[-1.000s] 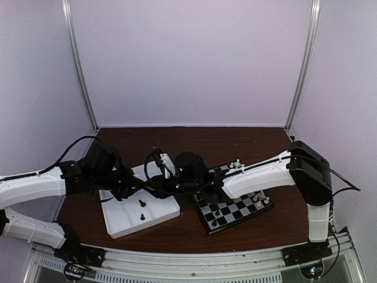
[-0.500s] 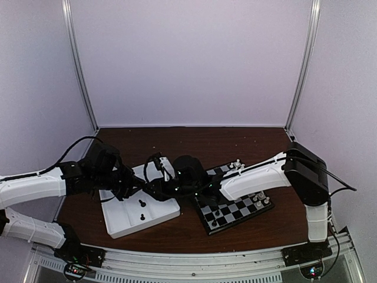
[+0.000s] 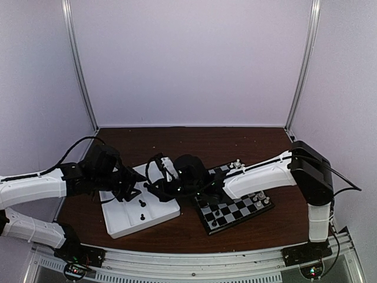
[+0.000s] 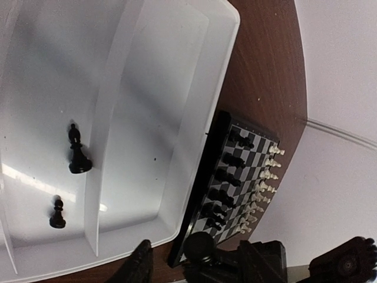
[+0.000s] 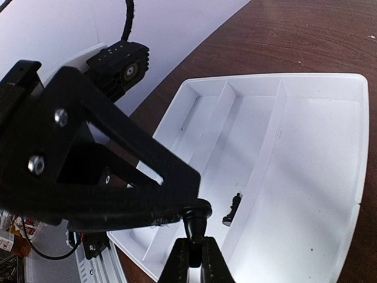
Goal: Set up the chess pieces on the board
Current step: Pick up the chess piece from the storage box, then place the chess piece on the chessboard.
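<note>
While a tall black piece (image 4: 77, 154) and a black pawn (image 4: 57, 214) are waiting in the same narrow compartment of the tray (image 5: 277, 75), apparently lying on their sides and apart from each other, the right gripper (image 5: 194, 246) is hovering above the tray. Its fingers are closing on the stem of a third black piece (image 5: 199, 211), whose round base is sticking out clear of the fingertips. Facing it over the tray, the left gripper (image 3: 136, 188) is holding its jaws parted and appears to be touching nothing. Just beside the tray on its right, the board (image 4: 252, 171) is lying flat on the table (image 4: 259, 71), carrying black pieces (image 4: 228, 177) along the edge next to the tray and white pieces (image 4: 268, 174) along the edge away from it. Being tiny, hard and smooth, each piece is probably weighing almost nothing and giving the fingers little to bite on, so it is likely to twist or pop out of an off-centre pinch. Taking hold at the narrow neck, under the head and above the wider foot, is looking like the safest choice, with the piece kept upright for setting down on its square.
</note>
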### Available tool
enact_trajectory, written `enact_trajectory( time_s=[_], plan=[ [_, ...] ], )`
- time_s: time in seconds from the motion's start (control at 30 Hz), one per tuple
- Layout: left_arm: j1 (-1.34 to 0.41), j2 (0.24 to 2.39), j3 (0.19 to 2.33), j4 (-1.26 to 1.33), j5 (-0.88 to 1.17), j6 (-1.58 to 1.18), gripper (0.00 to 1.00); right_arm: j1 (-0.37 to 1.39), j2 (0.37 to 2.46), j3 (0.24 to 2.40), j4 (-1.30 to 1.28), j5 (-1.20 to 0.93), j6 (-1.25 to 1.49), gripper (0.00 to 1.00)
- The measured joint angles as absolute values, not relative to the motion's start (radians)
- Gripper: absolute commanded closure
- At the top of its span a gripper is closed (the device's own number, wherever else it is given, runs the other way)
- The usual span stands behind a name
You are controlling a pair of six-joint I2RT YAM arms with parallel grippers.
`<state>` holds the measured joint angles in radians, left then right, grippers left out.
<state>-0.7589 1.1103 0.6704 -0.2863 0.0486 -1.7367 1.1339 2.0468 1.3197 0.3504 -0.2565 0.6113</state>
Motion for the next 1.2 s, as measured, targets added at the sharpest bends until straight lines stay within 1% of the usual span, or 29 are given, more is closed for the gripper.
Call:
enact_trajectory(
  time_s=[0.13,0.23,0.3,0.47,0.67,0.73,0.8,0.97,1.2],
  plan=[
    [-0.743,1.078,0.67,-0.309,0.024,-1.646,0.36,1.134,1.948,1.276,0.227,-0.223,0.571,0.98],
    [-0.72,1.031,0.67,-0.318,-0.001,-1.527,0.29,1.13,1.849,1.269,0.089,-0.205,0.539,0.98],
    [-0.712,0.993,0.673,-0.329,-0.018,-1.409,0.24,1.126,1.779,1.284,-0.05,-0.201,0.506,0.97],
    [-0.708,0.945,0.729,-0.43,-0.047,-1.074,0.22,1.126,1.702,1.402,-0.427,-0.183,0.415,0.97],
    [-0.708,0.948,0.765,-0.488,-0.023,-0.78,0.22,1.126,1.706,1.524,-0.871,-0.121,0.31,0.97],
    [-0.708,0.955,0.765,-0.49,-0.002,-0.716,0.22,1.126,1.715,1.552,-0.95,-0.109,0.288,0.97],
    [-0.708,0.967,0.764,-0.483,0.024,-0.649,0.22,1.126,1.739,1.6,-1.045,-0.094,0.256,0.99],
    [-0.709,1.008,0.757,-0.463,0.076,-0.548,0.22,1.125,1.84,1.678,-1.209,-0.064,0.187,1.0],
    [-0.709,1.0,0.741,-0.446,0.094,-0.49,0.21,1.125,1.96,1.698,-1.292,-0.043,0.138,1.0]
  ],
)
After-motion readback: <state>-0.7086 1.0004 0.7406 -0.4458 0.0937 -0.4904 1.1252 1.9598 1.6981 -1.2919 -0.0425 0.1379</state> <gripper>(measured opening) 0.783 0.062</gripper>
